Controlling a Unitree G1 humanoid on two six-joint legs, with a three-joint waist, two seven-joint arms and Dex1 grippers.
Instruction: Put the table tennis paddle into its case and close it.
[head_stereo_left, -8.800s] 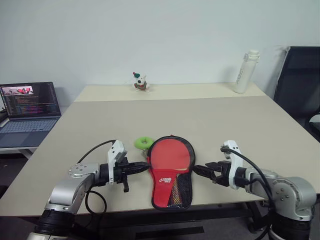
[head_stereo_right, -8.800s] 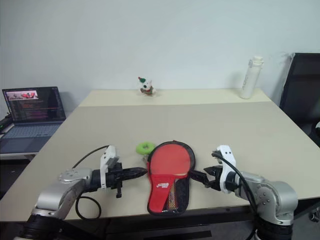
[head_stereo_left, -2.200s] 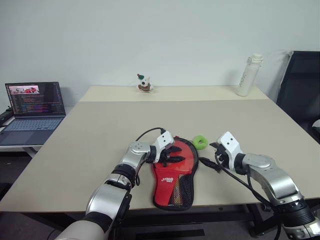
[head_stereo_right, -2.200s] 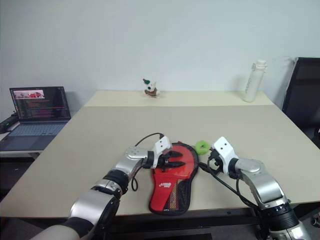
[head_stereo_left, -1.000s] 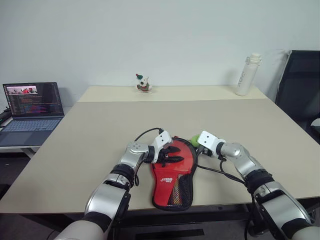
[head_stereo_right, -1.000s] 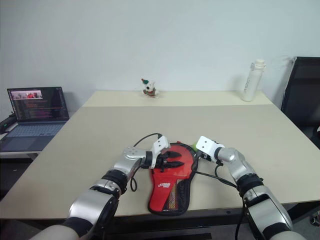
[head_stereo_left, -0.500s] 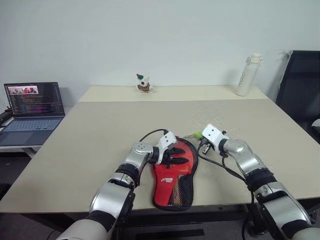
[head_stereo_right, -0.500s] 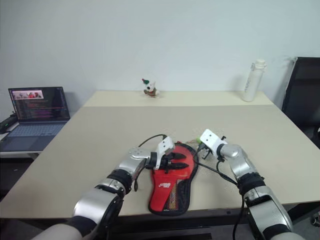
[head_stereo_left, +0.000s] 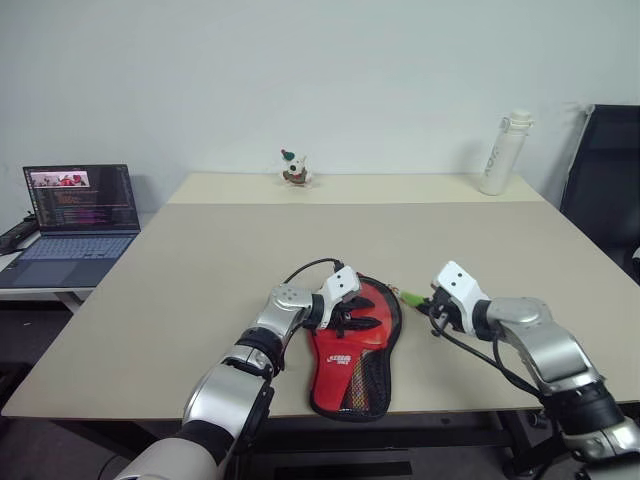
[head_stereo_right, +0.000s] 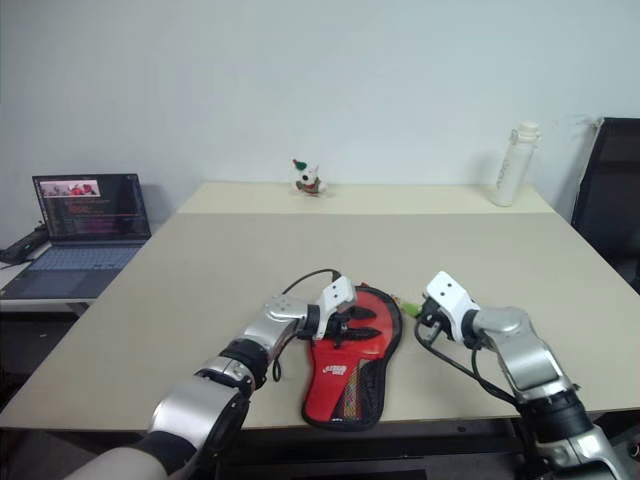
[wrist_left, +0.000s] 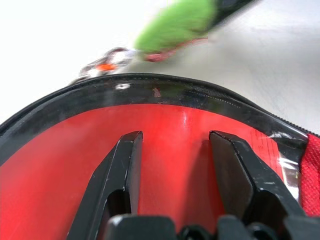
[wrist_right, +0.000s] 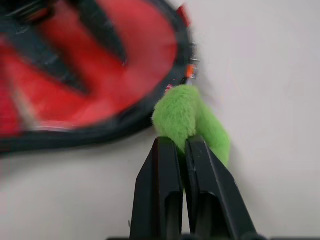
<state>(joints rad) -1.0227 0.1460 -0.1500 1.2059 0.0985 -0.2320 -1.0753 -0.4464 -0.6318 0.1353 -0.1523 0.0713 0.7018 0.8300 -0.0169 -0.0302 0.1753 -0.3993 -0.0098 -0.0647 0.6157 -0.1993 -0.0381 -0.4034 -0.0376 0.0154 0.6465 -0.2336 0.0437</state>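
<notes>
The case (head_stereo_left: 347, 352) lies red face up near the table's front edge, its mesh pocket end toward me. The table tennis paddle is inside, its red face showing through the clear window. My left gripper (head_stereo_left: 364, 316) is open, its two black fingers (wrist_left: 122, 165) spread flat on the round red part of the case (wrist_left: 170, 125). My right gripper (head_stereo_left: 420, 303) sits just right of the case's round end. It is shut on a green fluffy zip pull (wrist_right: 192, 117), which hangs from the metal zip slider (wrist_left: 102, 64) at the black rim.
An open laptop (head_stereo_left: 75, 215) sits on a side desk at the left. A small figurine (head_stereo_left: 293, 168) and a white bottle (head_stereo_left: 503, 152) stand at the table's far edge. A black chair (head_stereo_left: 612, 180) is at the right.
My right gripper has shut on the green pull and drawn it back along the case's rim, from the far end toward the right side. The left gripper stayed on the case.
</notes>
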